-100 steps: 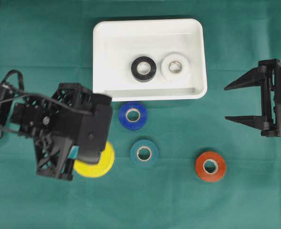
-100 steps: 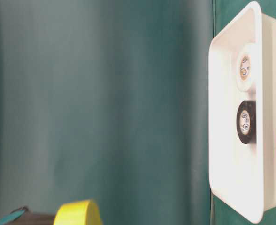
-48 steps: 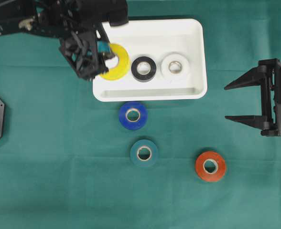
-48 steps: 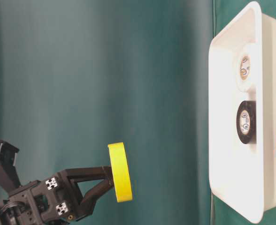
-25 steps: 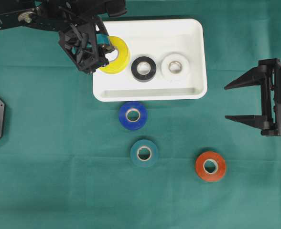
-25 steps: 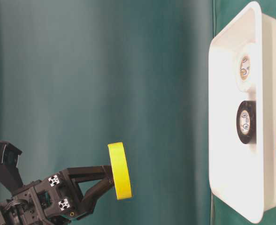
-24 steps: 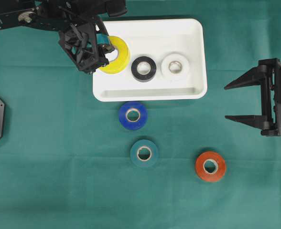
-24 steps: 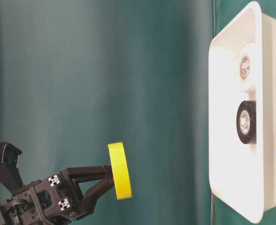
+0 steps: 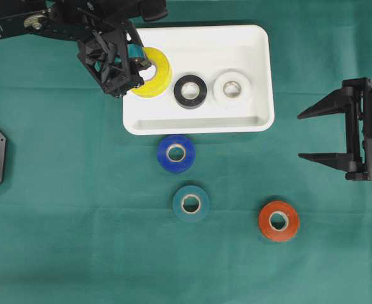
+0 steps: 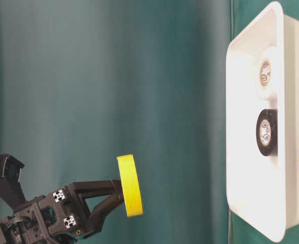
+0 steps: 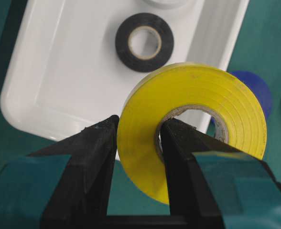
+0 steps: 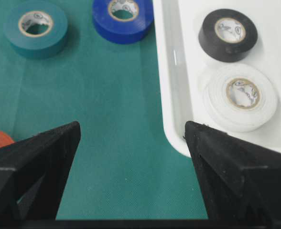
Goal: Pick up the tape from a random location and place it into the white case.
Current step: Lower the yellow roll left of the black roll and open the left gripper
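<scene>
While no label reads, left tool (image 11: 135,157) grips yellow tape (image 11: 198,119)

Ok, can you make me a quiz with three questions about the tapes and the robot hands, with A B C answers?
1. Where is the yellow tape?
A. Flat on the green cloth
B. Held in the air above the white case
C. Under the orange tape

2. How many tapes lie inside the white case?
A. Two
B. Four
C. None

3. What is the right gripper doing?
A. Squeezing the blue tape
B. Standing open with nothing in it
C. Pressing on the white tape

Answers:
1 B: the table-level view shows the left gripper holding it off the case.
2 A: only the black tape and white tape rest there.
3 B: its fingers stand wide apart, away from every tape.
</scene>
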Controlling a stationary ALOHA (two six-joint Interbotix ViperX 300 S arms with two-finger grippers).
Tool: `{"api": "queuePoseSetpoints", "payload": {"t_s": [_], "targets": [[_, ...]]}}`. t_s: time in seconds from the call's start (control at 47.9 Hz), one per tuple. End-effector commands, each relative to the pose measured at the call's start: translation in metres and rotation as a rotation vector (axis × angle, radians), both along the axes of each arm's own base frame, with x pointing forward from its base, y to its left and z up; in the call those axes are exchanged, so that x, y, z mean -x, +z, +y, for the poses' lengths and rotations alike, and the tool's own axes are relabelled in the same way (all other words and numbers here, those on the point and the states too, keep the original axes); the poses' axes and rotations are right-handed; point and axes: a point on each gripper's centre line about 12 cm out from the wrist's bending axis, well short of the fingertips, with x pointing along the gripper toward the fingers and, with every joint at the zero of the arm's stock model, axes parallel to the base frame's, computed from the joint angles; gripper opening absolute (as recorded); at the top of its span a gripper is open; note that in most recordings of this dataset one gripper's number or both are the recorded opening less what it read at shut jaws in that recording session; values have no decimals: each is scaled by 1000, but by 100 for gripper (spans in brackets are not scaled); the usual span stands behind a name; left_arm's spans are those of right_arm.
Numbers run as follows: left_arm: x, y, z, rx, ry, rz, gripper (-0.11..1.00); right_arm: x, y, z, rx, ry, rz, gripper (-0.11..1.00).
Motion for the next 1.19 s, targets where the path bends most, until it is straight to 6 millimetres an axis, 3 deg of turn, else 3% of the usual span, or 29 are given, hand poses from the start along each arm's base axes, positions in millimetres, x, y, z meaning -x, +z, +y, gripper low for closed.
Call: {"api": "queuePoseSetpoints", "payload": {"t_s": [0.0, 0.752, 0.919, 1.17], "targets": [[1, 9, 1, -11, 3, -27, 23, -5, 9, -1, 4, 0, -26, 87], [2, 0, 2, -9, 6, -26, 23, -6, 12, -2, 6, -5, -27, 87], [4, -19, 5, -13, 16, -41, 23, -5, 11, -2, 6, -5, -26, 87], [5, -82, 21, 17, 57, 38, 23, -5, 11, -2, 9, -5, -26, 87]]}}
